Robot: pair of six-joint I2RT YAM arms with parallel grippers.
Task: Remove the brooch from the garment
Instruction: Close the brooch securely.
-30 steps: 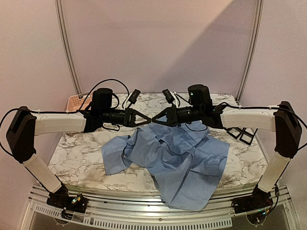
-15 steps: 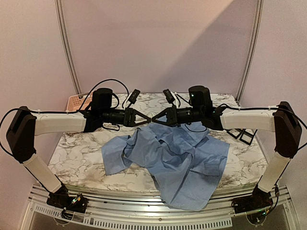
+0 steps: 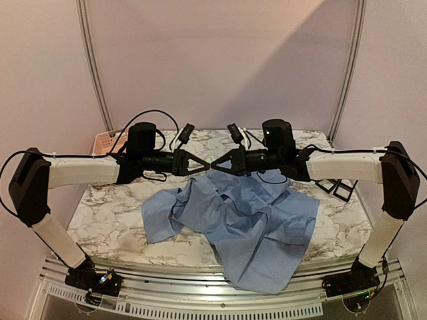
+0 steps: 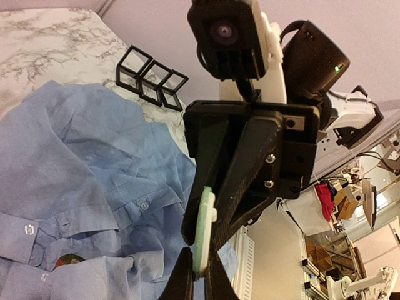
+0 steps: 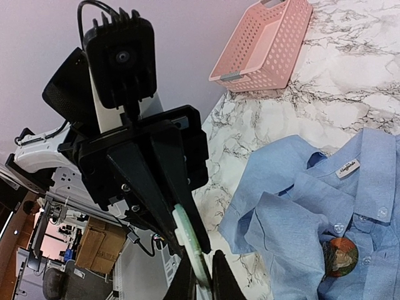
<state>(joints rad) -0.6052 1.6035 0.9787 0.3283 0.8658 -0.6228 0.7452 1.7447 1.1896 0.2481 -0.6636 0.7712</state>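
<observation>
while both arms reach inward above the white marbled counter (image 3: pixel 113 207), we see the left hand (image 3: pixel 204 167) and the right hand (image 3: pixel 216 165) meeting tip to tip over its far middle. each hand is clenched, and between them they pinch one thin pale green disc (image 4: pixel 203 231), seen edge-on, the left hand gripping one edge and the right hand the opposite edge. below them lies the large light blue button-up shirt (image 3: pixel 253 220) of thin cloth, crumpled across the middle of the counter, with its collar toward the far side and one part hanging over the near edge. the small round brooch (image 5: pixel 339 256), orange and green with a picture we cannot make out, sits on the shirt front just below the collar, beside the row of white buttons and partly tucked in a fold, apart from both hands. a pink perforated plastic basket (image 5: pixel 265 47) stands at the far left corner, well apart from the shirt. a row of small black open square frames (image 4: pixel 152 80) stands at the right, near the shirt's edge.
</observation>
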